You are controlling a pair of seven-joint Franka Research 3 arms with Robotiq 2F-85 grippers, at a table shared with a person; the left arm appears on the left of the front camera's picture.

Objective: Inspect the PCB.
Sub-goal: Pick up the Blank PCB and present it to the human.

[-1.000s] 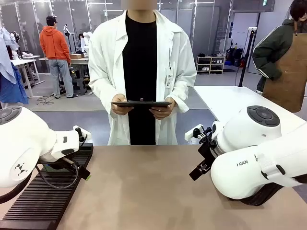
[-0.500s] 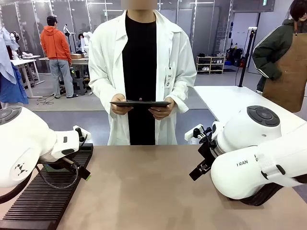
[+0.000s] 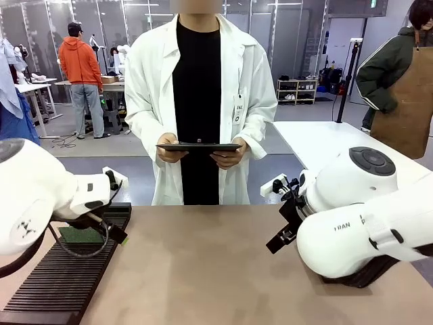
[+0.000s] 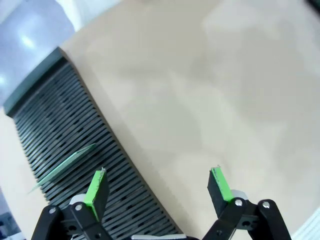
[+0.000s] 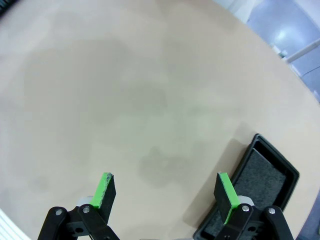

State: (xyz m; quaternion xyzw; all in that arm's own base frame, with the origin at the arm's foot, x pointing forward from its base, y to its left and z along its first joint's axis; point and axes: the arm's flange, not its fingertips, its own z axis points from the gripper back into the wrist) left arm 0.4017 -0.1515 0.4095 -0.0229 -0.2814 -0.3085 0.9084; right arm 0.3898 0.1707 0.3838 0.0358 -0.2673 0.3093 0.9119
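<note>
A bare tan table (image 3: 216, 271) fills the foreground. A workshop hall lies behind it, and a person (image 3: 203, 81) in a white coat stands at the far edge.

The PCB (image 3: 80, 235) sits in a black ribbed rack (image 3: 61, 288) that lies along the table's left edge, toward the rack's far end. Its long axis runs across the rack, in line with the ribs and roughly parallel to the table's near edge. In the left wrist view the PCB (image 4: 65, 166) is a thin pale-green sliver seen edge-on, lodged among the ribs (whether it stands straight or leans I cannot tell). From the front a green face of it shows, its upper part covered by the left arm's wrist and a cable loop (image 3: 84, 249).

The left gripper (image 4: 157, 186) hangs over the line where the rack (image 4: 75, 125) meets bare table. Its jaws are spread wide, with nothing between the green pads, and it is clear of the board.

Toward the table's right edge a shallow black tray (image 5: 274, 158) shows a grey padded floor. Its lower end is cut off by the frame and by one finger. The right gripper (image 5: 165, 192) hovers over bare table just beside the tray, also spread wide and holding nothing.

The person holds a dark tablet (image 3: 198, 146) flat in both hands.
</note>
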